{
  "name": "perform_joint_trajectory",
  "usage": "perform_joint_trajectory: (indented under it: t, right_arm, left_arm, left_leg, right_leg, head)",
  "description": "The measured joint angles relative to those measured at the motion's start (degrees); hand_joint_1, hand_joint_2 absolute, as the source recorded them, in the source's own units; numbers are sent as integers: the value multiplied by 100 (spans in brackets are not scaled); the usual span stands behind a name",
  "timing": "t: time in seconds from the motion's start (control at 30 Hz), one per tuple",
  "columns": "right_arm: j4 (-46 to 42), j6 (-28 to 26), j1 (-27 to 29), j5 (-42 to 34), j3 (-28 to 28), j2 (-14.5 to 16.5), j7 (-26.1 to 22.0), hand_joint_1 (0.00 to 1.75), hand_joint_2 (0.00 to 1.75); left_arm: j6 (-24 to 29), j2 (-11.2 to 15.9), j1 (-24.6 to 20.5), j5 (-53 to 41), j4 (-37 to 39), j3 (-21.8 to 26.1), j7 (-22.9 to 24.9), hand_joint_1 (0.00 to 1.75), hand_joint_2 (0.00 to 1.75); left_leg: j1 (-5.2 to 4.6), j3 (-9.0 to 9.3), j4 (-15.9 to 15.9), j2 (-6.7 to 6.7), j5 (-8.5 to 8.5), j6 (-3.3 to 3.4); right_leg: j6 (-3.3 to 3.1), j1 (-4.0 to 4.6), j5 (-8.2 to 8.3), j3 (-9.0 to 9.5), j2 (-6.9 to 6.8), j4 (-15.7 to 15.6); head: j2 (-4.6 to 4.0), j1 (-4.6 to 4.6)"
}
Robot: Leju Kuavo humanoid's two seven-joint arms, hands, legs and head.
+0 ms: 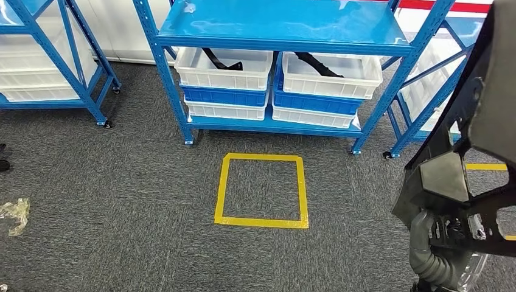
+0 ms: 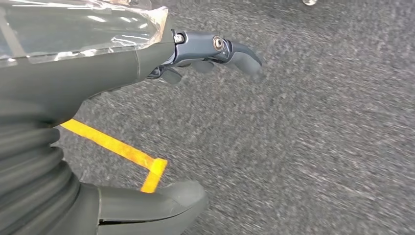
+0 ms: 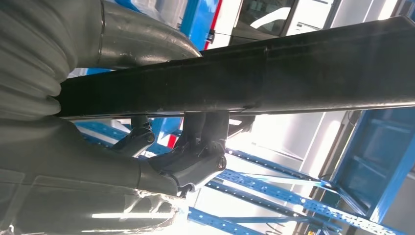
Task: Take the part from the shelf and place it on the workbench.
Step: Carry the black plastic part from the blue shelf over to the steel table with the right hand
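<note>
A large black frame-shaped part (image 1: 487, 109) rises along the right edge of the head view. My right hand (image 1: 428, 246) grips it from below. In the right wrist view the part's long black bar (image 3: 293, 73) runs across the picture, and my right hand (image 3: 195, 152) holds it, dark fingers closed around the bar with the thumb on the other side. My left hand (image 2: 147, 63) hangs over the grey carpet with fingers apart and nothing in it.
A blue shelf (image 1: 280, 27) stands ahead with two white bins (image 1: 224, 68) (image 1: 331, 76), each with a black part inside, stacked on blue and white bins. A yellow tape square (image 1: 261, 222) marks the carpet before it. More blue racks stand left (image 1: 73, 79) and right. Crumpled plastic (image 1: 15, 213) lies left.
</note>
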Motion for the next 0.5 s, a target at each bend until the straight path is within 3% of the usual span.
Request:
perform_joint_trajectory:
  t: [0.07,0.13,0.17,0.2,0.27,0.3,0.33,0.4,0.43,0.47,0.5]
  right_arm:
    - [4,39,-13,20,9,8,15,175,175]
    - [19,97,-65,40,32,17,54,175,175]
    - [30,126,-102,49,46,21,74,175,175]
    - [46,156,-143,56,67,25,93,175,175]
    - [80,193,-218,62,108,32,118,175,175]
    - [97,203,-251,62,127,37,128,175,175]
    - [112,204,-279,61,139,43,134,175,175]
    - [138,206,-324,58,156,49,143,175,175]
    - [153,207,-343,56,166,50,148,175,175]
    - [169,208,-358,55,176,50,150,175,175]
    - [185,208,-368,55,185,50,151,175,175]
  left_arm:
    - [51,-10,-1,4,-1,46,42,0,175]
    - [111,-26,1,18,-8,90,74,0,175]
    - [141,-34,3,30,-11,110,86,0,175]
    - [168,-43,6,43,-16,132,103,0,175]
    - [200,-55,13,60,-23,181,126,0,175]
    - [205,-59,20,63,-27,203,135,0,175]
    - [211,-64,26,66,-30,221,137,0,175]
    - [225,-77,34,68,-33,239,138,0,175]
    - [233,-83,34,68,-34,246,138,0,175]
    - [239,-85,34,68,-36,256,138,0,175]
    - [242,-85,34,67,-39,266,137,0,175]
  left_leg:
    - [-1,-119,28,4,92,-30]
    - [-15,-205,53,3,182,-90]
    - [-23,-223,56,3,226,-122]
    - [-29,-232,47,3,275,-154]
    - [-17,-261,55,-9,294,-219]
    - [-5,-298,131,-19,171,-251]
    - [7,-357,306,-30,-58,-281]
    - [29,-525,966,-44,-666,-332]
    - [37,-596,1333,-47,-862,-353]
    - [45,-613,1599,-49,-917,-369]
    - [51,-547,1690,-50,-840,-377]
  right_leg:
    - [91,-5,263,494,0,-676]
    - [62,24,339,1001,10,-1477]
    - [20,45,315,1105,20,-1685]
    - [-26,71,306,1113,29,-1744]
    - [-125,45,384,1011,25,-1731]
    - [-196,21,436,964,14,-1730]
    - [-262,-3,496,909,0,-1736]
    - [-341,-1,620,775,-20,-1728]
    - [-347,8,686,700,-26,-1719]
    - [-340,14,752,618,-29,-1705]
    - [-327,17,810,536,-31,-1687]
  head:
    - [0,1]
    - [0,-5]
    - [0,-8]
    - [0,-14]
    - [0,-23]
    - [0,-30]
    - [0,-38]
    - [0,-49]
    - [0,-51]
    - [0,-51]
    - [0,-52]
